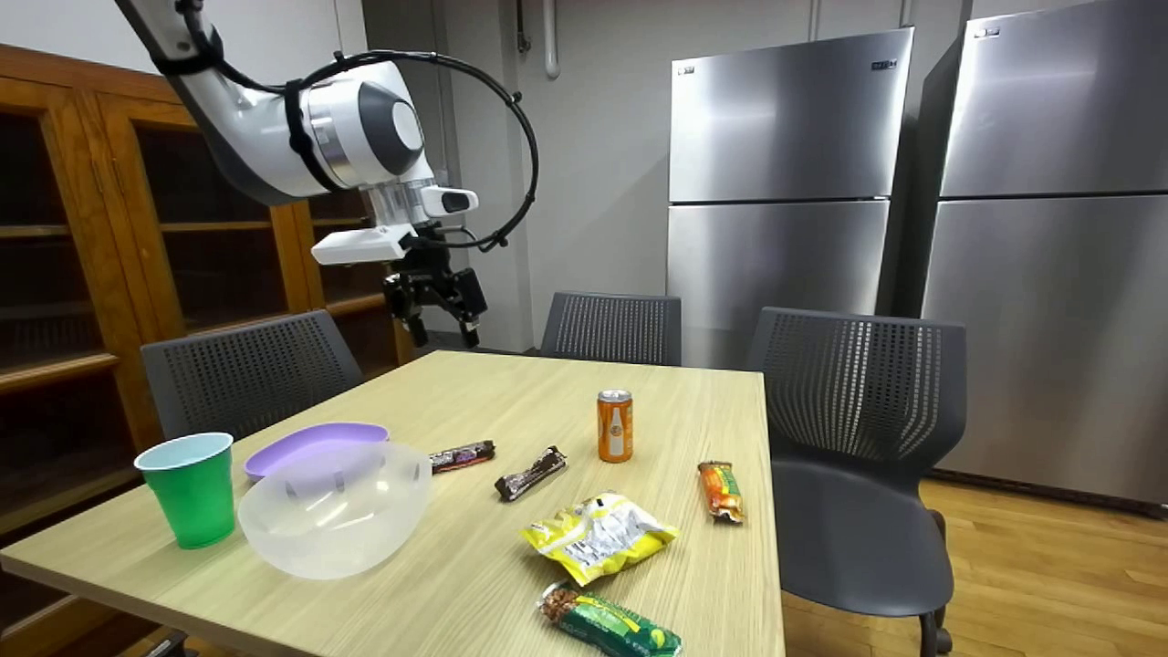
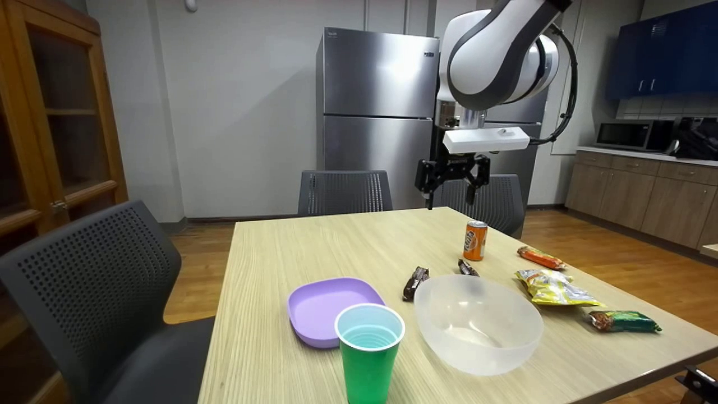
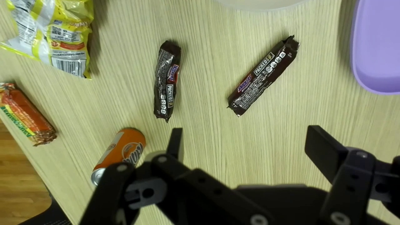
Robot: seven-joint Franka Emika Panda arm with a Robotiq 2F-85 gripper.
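In an exterior view, the gripper [image 1: 444, 334] is hanging well above the level of the wooden table [image 1: 693, 392], its jaws standing wide apart and holding nothing. From this height, I am judging, a good approach is asking for a slow, straight descent. The can-side Snickers bar [image 1: 531, 474] is lying on the table, while the plate-side Snickers bar [image 1: 463, 456] is partly hiding behind the frosted bowl [image 1: 338, 511].

In an exterior view, the Fanta can [image 2: 475, 241] is standing upright; a careless sideways push could be toppling it, so any low movement should be leaving it some room. The purple plate [image 2: 320, 308] is showing behind the green cup [image 2: 367, 370].

In the wrist view, the narrow side of the can-side bar is matching the direction of the jaws' spread, so little turning is being required; the slanting plate-side bar is requiring more. Both bars are lying lower and ahead of the gripper, untouched: the can-side one before the finger [image 3: 175, 142] nearer the can, the plate-side one before the gap
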